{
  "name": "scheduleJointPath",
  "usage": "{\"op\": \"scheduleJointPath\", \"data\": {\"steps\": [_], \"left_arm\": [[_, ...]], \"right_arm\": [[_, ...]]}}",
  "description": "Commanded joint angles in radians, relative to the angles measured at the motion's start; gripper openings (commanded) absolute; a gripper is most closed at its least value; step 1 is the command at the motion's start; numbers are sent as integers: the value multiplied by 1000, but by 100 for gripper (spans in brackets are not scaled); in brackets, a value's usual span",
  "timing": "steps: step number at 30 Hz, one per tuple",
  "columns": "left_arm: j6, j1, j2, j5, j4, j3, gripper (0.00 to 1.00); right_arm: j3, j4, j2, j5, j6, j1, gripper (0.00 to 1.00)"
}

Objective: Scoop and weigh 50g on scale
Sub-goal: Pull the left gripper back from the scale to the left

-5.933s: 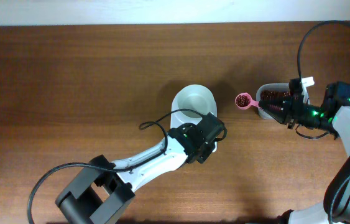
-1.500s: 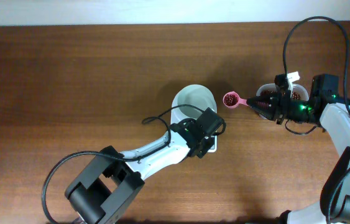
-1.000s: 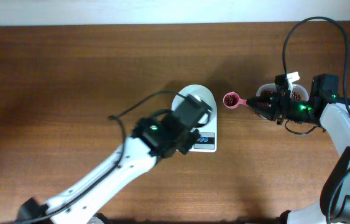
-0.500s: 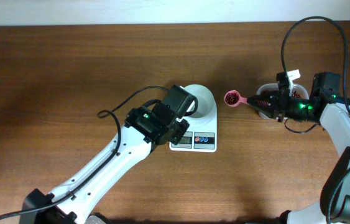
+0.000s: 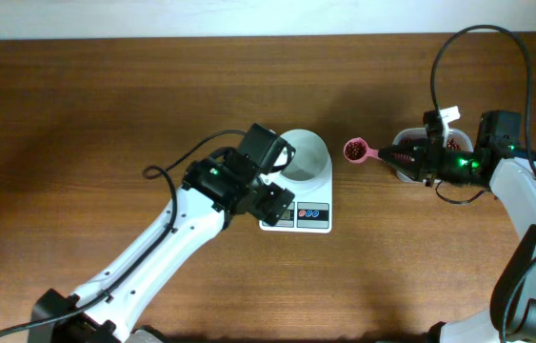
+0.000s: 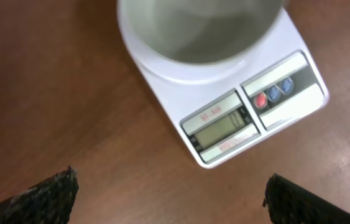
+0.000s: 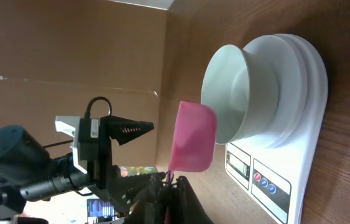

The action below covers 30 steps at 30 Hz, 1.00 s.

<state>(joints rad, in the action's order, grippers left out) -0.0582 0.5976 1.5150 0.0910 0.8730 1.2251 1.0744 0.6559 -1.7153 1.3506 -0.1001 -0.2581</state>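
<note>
At the right gripper (image 5: 412, 160), pressed shut on the pink scoop (image 5: 367, 153): we list one cupful of beans (image 5: 353, 150), between tub (image 5: 403, 143) and bowl (image 5: 306, 157), cup end toward the bowl, handle running sideways. Step, we judge: holding the load still. Next: reach over the rim and tip. Left gripper (image 5: 275, 181): spread wide, empty, over the edge of the scale (image 5: 310, 216), display end facing the near edge.

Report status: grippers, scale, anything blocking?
Left gripper open by the scale. Right gripper shut on pink scoop, beans loaded, short of the bowl. Bowl empty, path clear.
</note>
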Motion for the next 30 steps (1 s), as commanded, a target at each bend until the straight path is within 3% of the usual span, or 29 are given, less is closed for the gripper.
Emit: {"op": "scheduleJointPath", "data": {"steps": [1,5,8,10,30], "left_arm": [[-197,-68,-45,-161,80,22,99],[-466,-156,-137,-322,214,22,99],[-502,-214,-204,-343,232,22,99],[-592,-221,-245,-410,238,22,99],[-601,-323,-270,-469,246,21,99]], "right_arm": [[-5,-3,25,-1,18,10,4],[-5,-2,25,-1,17,10,4],[-5,-2,25,-1,17,10,4],[-5,-2,25,-1,17,10,4],[-5,-2,25,-1,17,10,4]]}}
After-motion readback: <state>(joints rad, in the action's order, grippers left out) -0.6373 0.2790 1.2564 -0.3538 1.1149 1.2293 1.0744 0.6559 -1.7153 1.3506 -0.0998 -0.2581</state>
